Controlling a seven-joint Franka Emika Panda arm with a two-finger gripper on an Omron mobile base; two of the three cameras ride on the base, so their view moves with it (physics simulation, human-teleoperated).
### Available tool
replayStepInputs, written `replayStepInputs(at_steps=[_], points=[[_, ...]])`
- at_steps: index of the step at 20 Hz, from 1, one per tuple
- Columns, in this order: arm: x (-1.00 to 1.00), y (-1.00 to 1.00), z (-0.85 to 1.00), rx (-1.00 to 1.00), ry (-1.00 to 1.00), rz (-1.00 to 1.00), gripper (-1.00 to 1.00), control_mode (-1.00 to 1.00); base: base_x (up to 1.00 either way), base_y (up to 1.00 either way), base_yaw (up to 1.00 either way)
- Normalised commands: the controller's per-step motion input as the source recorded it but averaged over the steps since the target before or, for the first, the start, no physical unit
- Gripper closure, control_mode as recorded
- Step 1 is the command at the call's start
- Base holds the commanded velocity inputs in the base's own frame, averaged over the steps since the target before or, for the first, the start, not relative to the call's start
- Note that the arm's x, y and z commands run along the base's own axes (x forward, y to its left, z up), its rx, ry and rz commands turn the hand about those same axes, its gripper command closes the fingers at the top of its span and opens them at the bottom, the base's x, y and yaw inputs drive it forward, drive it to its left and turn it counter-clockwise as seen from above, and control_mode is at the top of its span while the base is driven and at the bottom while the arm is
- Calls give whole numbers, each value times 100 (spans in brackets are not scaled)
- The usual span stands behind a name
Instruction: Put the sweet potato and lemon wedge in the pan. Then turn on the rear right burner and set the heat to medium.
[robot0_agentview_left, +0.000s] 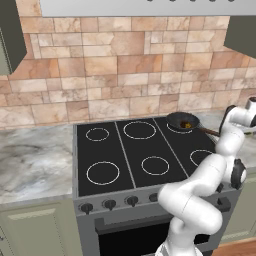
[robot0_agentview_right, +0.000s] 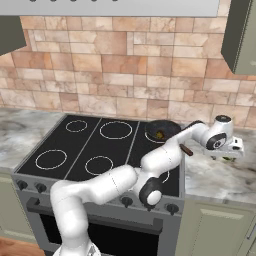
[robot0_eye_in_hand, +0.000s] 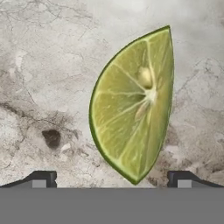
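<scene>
While gripper (robot0_eye_in_hand: 112, 178) hangs wide open right over lemon wedge (robot0_eye_in_hand: 133, 105) on marble counter (robot0_eye_in_hand: 48, 65), only fingertips (robot0_eye_in_hand: 43, 178) peek in. Pan (robot0_agentview_right: 161, 130) on rear right burner, orange bit inside, probably sweet potato (robot0_agentview_right: 159, 134), too tiny to confirm.

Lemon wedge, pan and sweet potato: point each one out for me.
lemon wedge (robot0_eye_in_hand: 133, 105), hand view, on its cut face.
pan (robot0_agentview_right: 167, 128), right base view, on its dark rim.
sweet potato (robot0_agentview_left: 185, 124), left base view, on the orange-brown lump inside the pan.
</scene>
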Motion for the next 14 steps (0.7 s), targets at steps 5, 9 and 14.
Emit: replayStepInputs(at_steps=[5, 9, 14], points=[[0, -3, 63, 0, 0, 0, -100, -100, 0, 0, 0], [31, 0, 14, 0, -1, 0, -100, -100, 0, 0, 0], [62, 0, -1, 0, -3, 0, -100, -100, 0, 0, 0]])
